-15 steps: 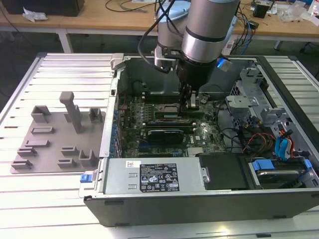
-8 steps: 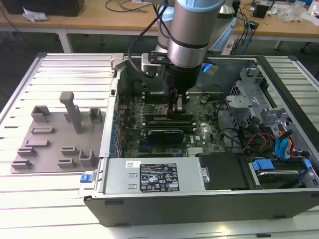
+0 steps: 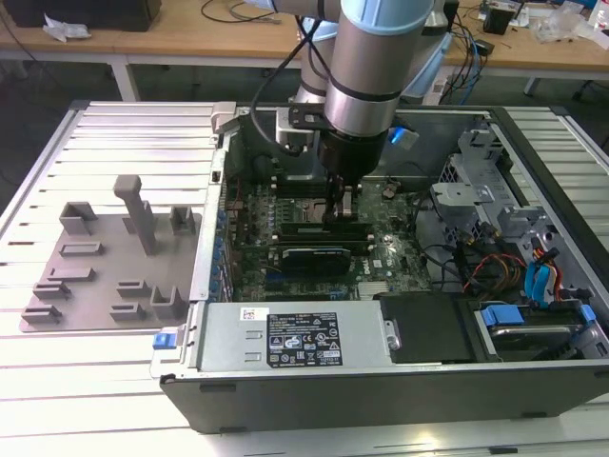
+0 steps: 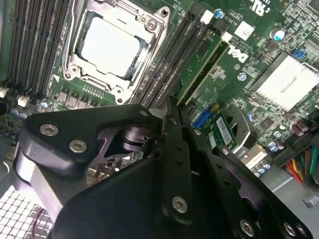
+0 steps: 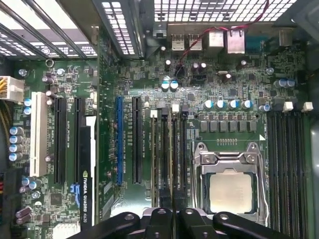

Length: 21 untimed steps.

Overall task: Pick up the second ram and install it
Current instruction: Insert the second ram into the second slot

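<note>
My gripper (image 3: 341, 211) reaches down into the open computer case, over the memory slots beside the square silver processor (image 4: 109, 46). In both wrist views its black fingers (image 4: 169, 149) are pressed together. The second ram (image 4: 202, 62), a slim green stick with dark chips, runs out from between the fingertips along one slot. In the first wrist view it shows edge-on (image 5: 173, 159), leading into my gripper (image 5: 172, 216) next to the processor (image 5: 230, 191). The ram stands high at the slot, between white latches.
A grey tray (image 3: 105, 233) with empty holders lies on the slatted table at the exterior view's left. Inside the case are a black card (image 3: 309, 257), a power supply (image 3: 285, 333) at the front, and drive cages and cables (image 3: 504, 267) on the right.
</note>
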### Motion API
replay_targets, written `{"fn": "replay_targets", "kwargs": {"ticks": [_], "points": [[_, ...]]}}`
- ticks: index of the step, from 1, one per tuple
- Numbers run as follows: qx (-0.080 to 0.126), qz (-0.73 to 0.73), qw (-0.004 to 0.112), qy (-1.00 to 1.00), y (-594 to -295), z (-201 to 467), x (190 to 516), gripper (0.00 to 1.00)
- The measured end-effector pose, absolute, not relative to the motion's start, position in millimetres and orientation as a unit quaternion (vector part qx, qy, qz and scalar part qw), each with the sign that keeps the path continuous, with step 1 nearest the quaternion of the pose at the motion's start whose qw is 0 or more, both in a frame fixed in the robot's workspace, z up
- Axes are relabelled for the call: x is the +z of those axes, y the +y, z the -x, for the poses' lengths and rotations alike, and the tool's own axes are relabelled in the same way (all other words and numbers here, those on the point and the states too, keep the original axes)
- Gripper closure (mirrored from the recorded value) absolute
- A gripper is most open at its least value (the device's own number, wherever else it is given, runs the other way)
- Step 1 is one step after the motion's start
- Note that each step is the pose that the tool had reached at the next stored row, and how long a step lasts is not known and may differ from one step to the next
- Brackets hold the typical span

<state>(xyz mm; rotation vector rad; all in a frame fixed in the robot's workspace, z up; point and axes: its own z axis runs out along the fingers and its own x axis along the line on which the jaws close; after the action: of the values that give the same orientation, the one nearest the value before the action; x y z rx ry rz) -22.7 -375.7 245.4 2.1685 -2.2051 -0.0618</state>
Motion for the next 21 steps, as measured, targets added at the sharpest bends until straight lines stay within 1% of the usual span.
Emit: {"fn": "replay_targets", "kwargs": {"ticks": [9, 21], "points": [[-0.02, -0.7, 0.024, -0.714, -371.4, 22.7, 234.9, 0.9], [-0.02, -0.7, 0.024, -0.714, -371.3, 22.7, 229.9, 0.9]]}}
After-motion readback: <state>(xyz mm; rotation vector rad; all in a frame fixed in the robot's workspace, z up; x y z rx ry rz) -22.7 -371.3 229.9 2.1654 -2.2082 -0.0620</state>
